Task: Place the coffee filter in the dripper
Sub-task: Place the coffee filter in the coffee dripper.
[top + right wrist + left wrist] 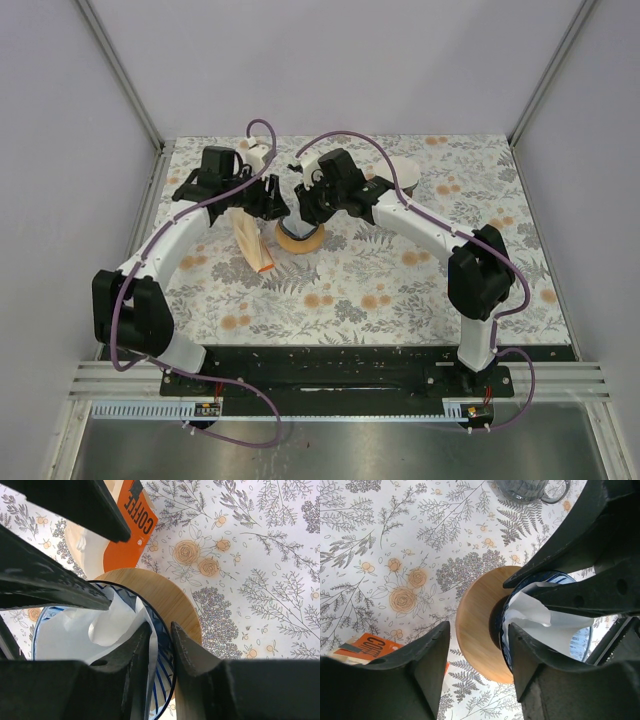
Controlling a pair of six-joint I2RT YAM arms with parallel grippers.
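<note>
R gripper (160, 626), lower centre of rt-wrist view: jaws nearly together, straddling the dripper (161, 680) rim w/ an edge of the coffee filter (75, 630) in the slit btwn them; can't tell if they're actually pinching. L gripper (479, 630), bottom of left-wrist view: jaws apart, nothing btwn them, wooden base (475, 615) showing thru the gap. Filter is white, crumpled, inside the blue-striped dripper, which stands on the round base at centre of top view. Orange filter pack (134, 522) lies just beside the base, upper left of rt-wrist view. Grey mug (526, 487) at top edge of left-wrist view, apart from the rest. Floral cloth (395, 540) covers table.
</note>
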